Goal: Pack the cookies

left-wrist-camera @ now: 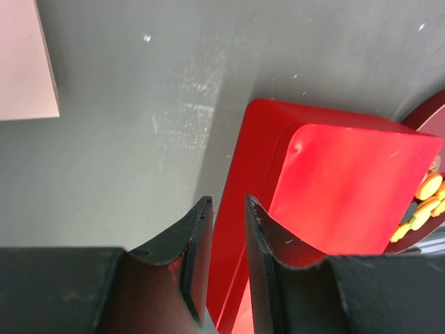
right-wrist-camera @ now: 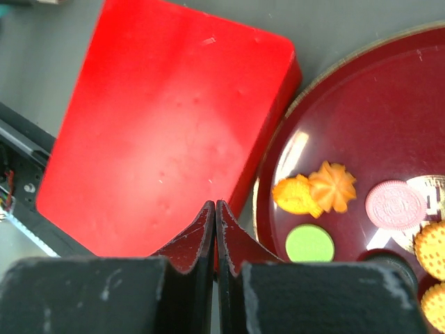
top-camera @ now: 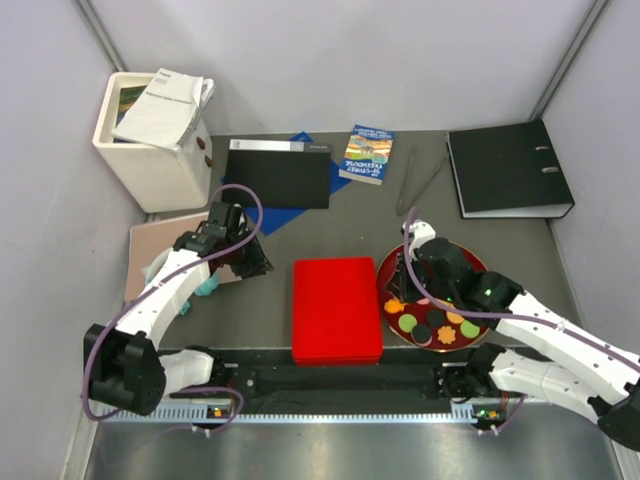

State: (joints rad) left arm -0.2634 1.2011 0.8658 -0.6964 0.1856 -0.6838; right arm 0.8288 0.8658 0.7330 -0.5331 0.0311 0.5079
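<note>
The cookies (top-camera: 436, 322) lie on a dark red round plate (top-camera: 386, 272) at the right. In the right wrist view an orange flower (right-wrist-camera: 332, 186), an orange fish-like piece (right-wrist-camera: 297, 195), a green disc (right-wrist-camera: 309, 243) and a pink disc (right-wrist-camera: 395, 204) sit on the plate (right-wrist-camera: 361, 125). A closed red box (top-camera: 337, 310) lies flat between the arms. My right gripper (right-wrist-camera: 215, 203) hangs shut and empty over the gap between the box (right-wrist-camera: 174, 125) and the plate. My left gripper (left-wrist-camera: 227, 202) stands slightly open and empty, just left of the red box (left-wrist-camera: 348, 181).
A white bin with papers (top-camera: 150, 135) stands at the back left. A black folder (top-camera: 278, 172), a book (top-camera: 367, 154), metal tongs (top-camera: 420, 185) and a black binder (top-camera: 508, 168) lie along the back. A pink board (top-camera: 160, 250) lies under the left arm.
</note>
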